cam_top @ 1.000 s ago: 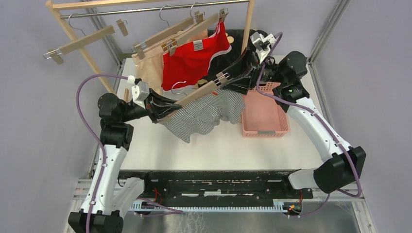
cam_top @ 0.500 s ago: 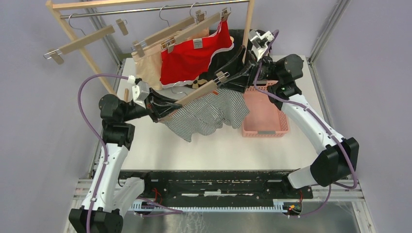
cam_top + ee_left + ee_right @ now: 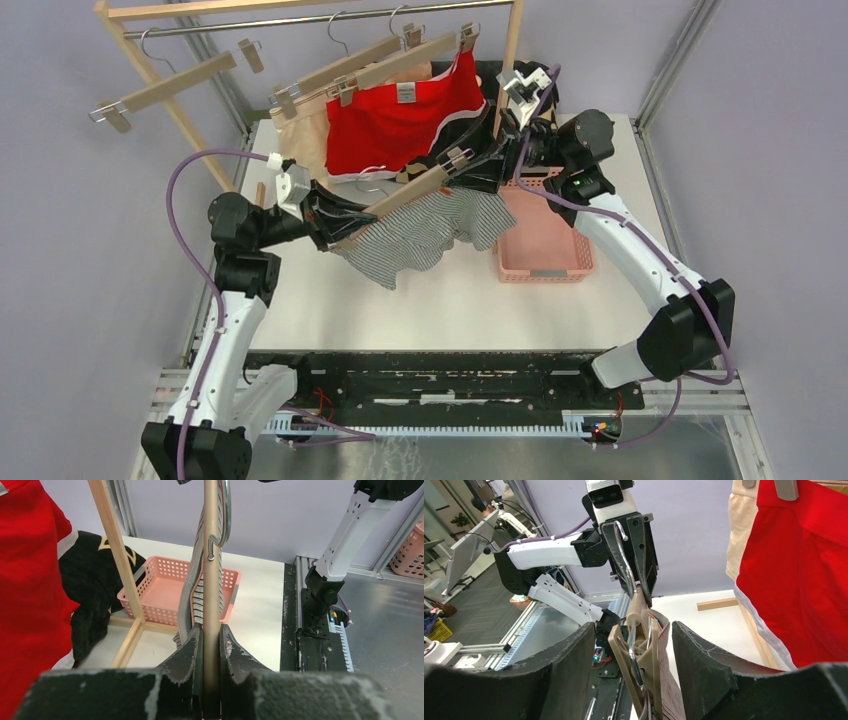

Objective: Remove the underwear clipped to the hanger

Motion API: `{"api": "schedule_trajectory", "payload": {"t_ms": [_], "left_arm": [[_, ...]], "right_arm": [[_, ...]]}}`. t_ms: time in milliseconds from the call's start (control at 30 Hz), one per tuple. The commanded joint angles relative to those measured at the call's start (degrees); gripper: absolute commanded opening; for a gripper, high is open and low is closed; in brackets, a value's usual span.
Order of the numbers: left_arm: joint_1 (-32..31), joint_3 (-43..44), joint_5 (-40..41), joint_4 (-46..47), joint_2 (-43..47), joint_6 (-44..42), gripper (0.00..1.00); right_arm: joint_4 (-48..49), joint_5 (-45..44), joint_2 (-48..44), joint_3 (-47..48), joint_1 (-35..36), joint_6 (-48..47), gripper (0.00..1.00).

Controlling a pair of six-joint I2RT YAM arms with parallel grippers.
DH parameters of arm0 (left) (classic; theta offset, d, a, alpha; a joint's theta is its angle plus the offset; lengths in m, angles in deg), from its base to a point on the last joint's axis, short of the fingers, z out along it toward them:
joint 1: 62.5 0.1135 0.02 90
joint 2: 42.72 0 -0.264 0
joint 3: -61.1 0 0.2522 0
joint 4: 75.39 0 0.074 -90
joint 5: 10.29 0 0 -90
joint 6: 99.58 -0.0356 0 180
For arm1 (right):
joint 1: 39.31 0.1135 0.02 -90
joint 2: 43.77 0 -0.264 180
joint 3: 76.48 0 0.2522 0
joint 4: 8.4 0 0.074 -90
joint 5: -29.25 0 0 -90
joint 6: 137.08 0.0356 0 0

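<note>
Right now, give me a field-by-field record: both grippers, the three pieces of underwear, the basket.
left gripper: shut on the wooden hanger
right gripper: open, jaws either side of that hanger's far clip
striped underwear: hanging from the held hanger
red underwear: clipped to a hanger on the rail
beige underwear: clipped to another hanger, beside the red
pink basket: on the table, right side

Basket on table, right of hanger and underwear.
</note>
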State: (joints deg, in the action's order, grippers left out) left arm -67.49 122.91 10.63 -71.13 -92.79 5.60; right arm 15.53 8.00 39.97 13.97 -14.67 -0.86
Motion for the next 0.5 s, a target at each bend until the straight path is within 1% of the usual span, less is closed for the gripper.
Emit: {"api": "schedule_trajectory", "payload": {"t_ms": [0,267,333,467], "left_arm": [[-0.6,-0.2,0.7,3.5,1.0,2.2,0.03],[-1.3,-0.7,1.2,3.4,0.8,2.5,0.03],[-1.4,-0.7,1.3,3.4,1.1,2.4,0.03],[-1.5,-0.5,1.6,3.4,1.5,2.5,0.03]], "right_arm": [[-1.2,0.1,-3.3,2.4,0.2,-4.5,0.66],[-1.9,-1.8,-4.4,2.3,0.2,-5.2,0.64],[-2.9,-1.7,-4.5,2.2,0.2,-5.7,0.59],[-4.0,-1.3,-4.5,1.6,0.2,-6.7,0.43]]}}
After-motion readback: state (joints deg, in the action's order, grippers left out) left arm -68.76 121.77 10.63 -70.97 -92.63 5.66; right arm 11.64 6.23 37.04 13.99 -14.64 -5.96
